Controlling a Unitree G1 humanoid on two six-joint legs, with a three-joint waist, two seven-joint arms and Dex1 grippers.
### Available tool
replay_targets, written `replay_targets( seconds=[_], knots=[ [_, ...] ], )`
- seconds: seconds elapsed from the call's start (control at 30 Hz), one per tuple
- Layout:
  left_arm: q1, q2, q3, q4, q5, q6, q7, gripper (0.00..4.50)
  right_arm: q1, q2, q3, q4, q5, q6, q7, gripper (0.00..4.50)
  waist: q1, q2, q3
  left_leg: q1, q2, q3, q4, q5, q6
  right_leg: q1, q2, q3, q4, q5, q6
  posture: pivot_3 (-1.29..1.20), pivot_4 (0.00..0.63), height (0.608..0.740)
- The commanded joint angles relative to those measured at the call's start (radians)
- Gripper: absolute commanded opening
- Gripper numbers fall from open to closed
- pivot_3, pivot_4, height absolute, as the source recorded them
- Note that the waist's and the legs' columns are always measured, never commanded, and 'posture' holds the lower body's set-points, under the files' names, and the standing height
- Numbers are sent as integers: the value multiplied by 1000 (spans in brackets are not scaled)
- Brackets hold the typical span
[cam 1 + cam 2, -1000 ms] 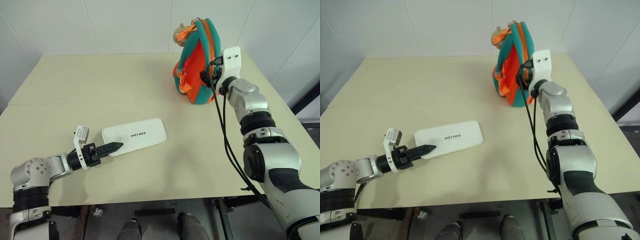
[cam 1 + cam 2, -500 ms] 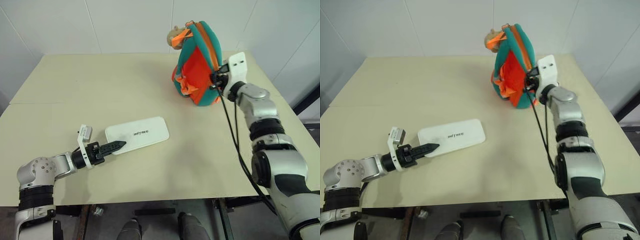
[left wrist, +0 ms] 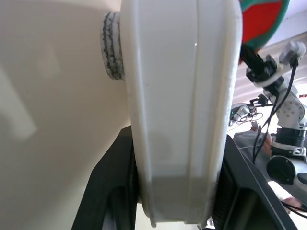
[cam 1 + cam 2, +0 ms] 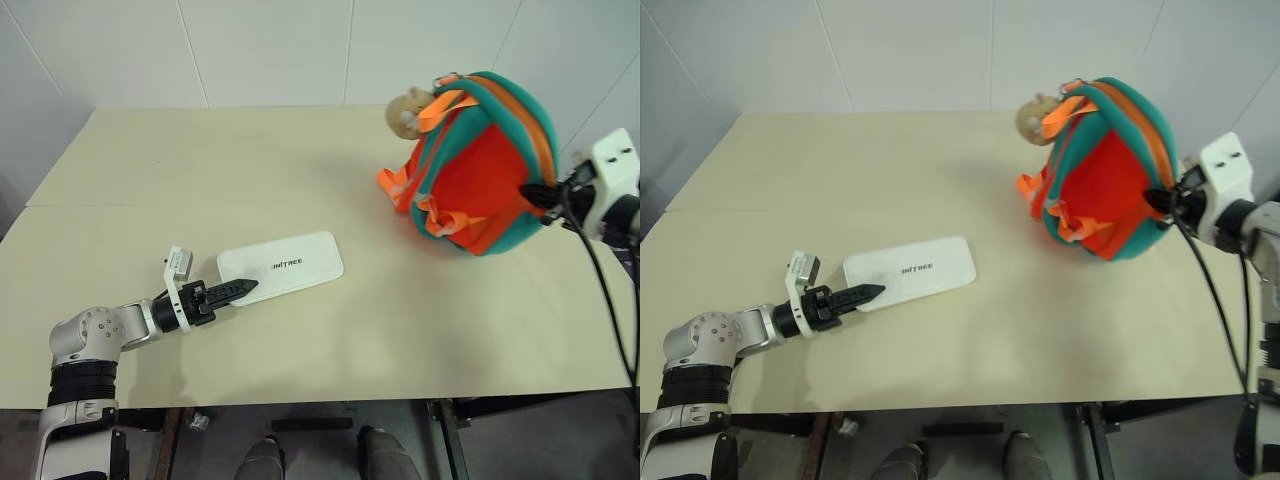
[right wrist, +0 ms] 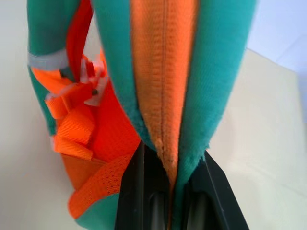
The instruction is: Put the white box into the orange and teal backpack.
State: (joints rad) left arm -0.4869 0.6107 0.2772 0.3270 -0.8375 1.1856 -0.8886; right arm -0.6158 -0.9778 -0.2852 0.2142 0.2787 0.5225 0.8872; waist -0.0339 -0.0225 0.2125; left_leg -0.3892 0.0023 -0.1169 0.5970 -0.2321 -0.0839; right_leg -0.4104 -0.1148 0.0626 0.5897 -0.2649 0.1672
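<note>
Both things of the task are in hand, but the packing itself has not begun. The white box (image 4: 281,268) lies flat on the table (image 4: 200,170), near the front left, with its lettering facing up. The left gripper (image 4: 234,290) reaches it from the near left corner, and its two black fingers (image 3: 115,191) are clamped on that end of the box, one on each broad face, as the left wrist view shows. Whether that end is raised off the table at all cannot be told. The orange and teal backpack (image 4: 480,175) stands well apart from the box, at the far right of the table, tilted, with its webbing loops and a small bear charm (image 4: 406,110) toward the table's middle. The right gripper (image 4: 1159,199) is at the backpack's right side, and the right wrist view shows its fingers (image 5: 139,191) pinched tight on the teal and orange seam at the bag's edge, so the bag is held rather than merely touched. It looks as if the bag hangs partly from this grip, though its bottom edge may be resting on the table. No open mouth of the bag can be seen from the head views, so whether the zip is undone cannot be said. What is left is most of the job: the box must be lifted, carried across to the bag, lined up with an opening and slid inside, then released.
</note>
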Motion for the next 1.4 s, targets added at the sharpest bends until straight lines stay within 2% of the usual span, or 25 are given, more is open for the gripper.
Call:
replay_targets(
  seconds=[0.03,0.07,0.23,0.37,0.53,0.73,0.83,0.93,1.07,1.1,1.2,1.4],
  knots=[
    [-8,20,-7,-2,17,3,-1,1451,45,-8,-45,-14,46,-31,42,11,0,0,0,0,0,0,0,0,0,1,0,0,0,0,0,0,150,740],
    [-10,19,-8,-4,17,4,0,1451,53,-3,-45,-12,45,-45,38,11,0,0,0,0,0,0,1,0,0,1,0,0,1,0,0,0,150,740],
    [-28,20,-27,-2,19,16,-11,1451,118,-17,-8,-48,17,-100,56,1537,2,0,0,0,0,0,4,0,0,1,0,0,1,1,0,0,150,740],
    [-57,26,-55,32,38,11,-35,1451,159,-48,-72,-103,24,-70,23,2814,5,0,0,-1,0,0,7,0,0,1,0,0,2,1,1,0,150,740],
    [-125,27,-101,123,83,-25,-81,1451,278,-60,-193,-300,61,45,-25,4412,10,0,0,-2,0,0,7,0,1,1,0,0,2,1,0,0,150,740],
    [-216,10,-146,244,148,-91,-137,1451,423,-74,-344,-508,116,265,-48,4463,10,0,0,-2,-1,0,9,-1,1,1,0,0,1,1,1,0,150,740],
    [-233,13,-159,274,173,-109,-165,1451,440,-43,-394,-658,251,452,-56,4463,4,0,0,-2,-1,0,11,-1,1,2,0,0,1,1,-1,0,150,740],
    [-232,13,-153,282,184,-117,-175,1451,451,6,-400,-808,388,585,-80,4463,4,-1,0,-2,0,0,11,-1,2,2,1,0,2,-3,-9,0,150,740],
    [-197,22,-131,243,175,-104,-171,1451,384,94,-324,-904,544,648,-150,4463,4,-1,0,-2,0,0,13,-2,2,2,0,0,1,-3,-9,0,150,740],
    [-191,23,-124,235,173,-101,-167,1451,360,111,-295,-895,546,642,-176,4463,3,-1,0,-3,0,0,13,-2,2,2,0,0,1,-3,-9,0,150,740],
    [-173,32,-81,200,157,-87,-141,1451,210,203,-101,-745,421,529,-287,4463,-1,-3,-1,-2,0,0,14,-2,2,2,0,0,0,-3,-14,0,150,740],
    [-109,47,-8,99,119,-37,-92,1451,-33,318,105,-381,156,304,-453,4463,2,-2,-1,-4,0,0,13,0,3,1,0,1,-1,-1,-16,0,150,740]
  ],
)
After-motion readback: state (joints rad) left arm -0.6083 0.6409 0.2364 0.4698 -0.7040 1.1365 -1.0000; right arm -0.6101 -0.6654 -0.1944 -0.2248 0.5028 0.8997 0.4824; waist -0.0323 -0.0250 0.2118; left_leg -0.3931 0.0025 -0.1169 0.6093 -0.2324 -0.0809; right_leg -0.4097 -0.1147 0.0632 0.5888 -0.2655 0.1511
